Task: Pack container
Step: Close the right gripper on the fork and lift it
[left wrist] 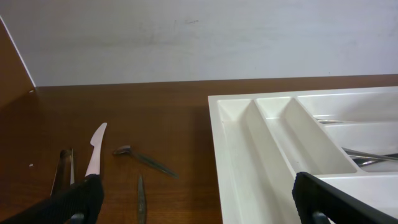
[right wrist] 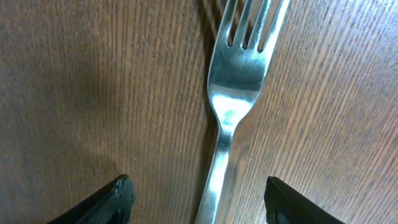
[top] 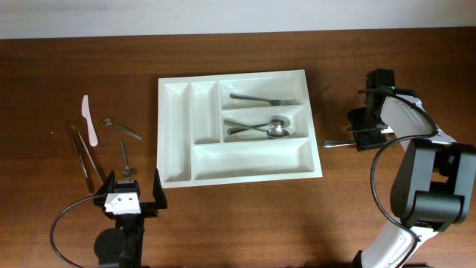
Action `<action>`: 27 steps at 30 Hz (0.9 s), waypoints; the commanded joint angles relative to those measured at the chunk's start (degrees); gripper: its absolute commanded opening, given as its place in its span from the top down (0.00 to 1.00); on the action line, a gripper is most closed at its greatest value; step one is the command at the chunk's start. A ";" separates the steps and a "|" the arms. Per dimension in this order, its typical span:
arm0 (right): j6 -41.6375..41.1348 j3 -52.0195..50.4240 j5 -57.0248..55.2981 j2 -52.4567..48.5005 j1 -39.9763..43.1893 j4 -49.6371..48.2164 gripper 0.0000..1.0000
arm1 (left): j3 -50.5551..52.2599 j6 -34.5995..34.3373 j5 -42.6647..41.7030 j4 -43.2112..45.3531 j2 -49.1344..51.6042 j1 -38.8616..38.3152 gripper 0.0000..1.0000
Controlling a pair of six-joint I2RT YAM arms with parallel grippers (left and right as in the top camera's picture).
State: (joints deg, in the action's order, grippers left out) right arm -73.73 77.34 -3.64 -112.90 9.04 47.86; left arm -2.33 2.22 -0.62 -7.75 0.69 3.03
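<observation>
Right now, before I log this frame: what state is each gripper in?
Left gripper: open, empty.
Right gripper: open, straddling the fork, not gripping it.

Container is sitting mid-table. Its two narrow slots are running along its left side, with the three long compartments taking up the rest.

- The far long compartment is holding a tray fork.
- The middle one is holding spoons, lying lengthwise.

Left of the container, four pieces are lying well apart from it:
- The knife is lying farthest back.
- The tongs are stretching alongside it toward the front.
- The angled spoon is lying between knife and container.
- A short utensil is lying just in front of that spoon.

The left gripper is hanging in front of these, off the container's front-left corner.

Right of the container, a loose fork is lying on the table. The right gripper is sitting over it, one finger on each side.
</observation>
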 commanded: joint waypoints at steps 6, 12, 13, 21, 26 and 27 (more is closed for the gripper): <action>-0.94 -1.16 -1.70 -1.03 0.55 1.79 0.31 | 0.35 0.90 0.00 0.00 -0.33 0.28 0.01; -0.92 -1.53 -1.73 -1.07 1.81 2.51 0.31 | 0.35 0.90 0.00 0.00 -0.33 0.28 0.01; -0.92 -1.60 -1.79 -1.11 2.01 2.60 0.31 | 0.35 0.87 0.00 0.00 -0.33 0.28 0.01; -0.20 -1.60 -1.70 -3.02 3.04 2.67 0.32 | 0.35 0.87 0.00 0.00 -0.33 0.28 0.01; 3.02 -1.60 0.42 -5.55 2.93 2.93 0.36 | 0.35 0.90 0.00 0.00 -0.33 0.28 0.01; 3.43 -1.60 0.55 -5.79 2.95 3.13 0.36 | 0.35 0.90 0.00 0.00 -0.33 0.28 0.01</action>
State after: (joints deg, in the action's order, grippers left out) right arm -72.55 76.36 -3.70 -115.52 11.70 50.28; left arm -2.33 2.22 -0.62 -7.73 0.67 3.03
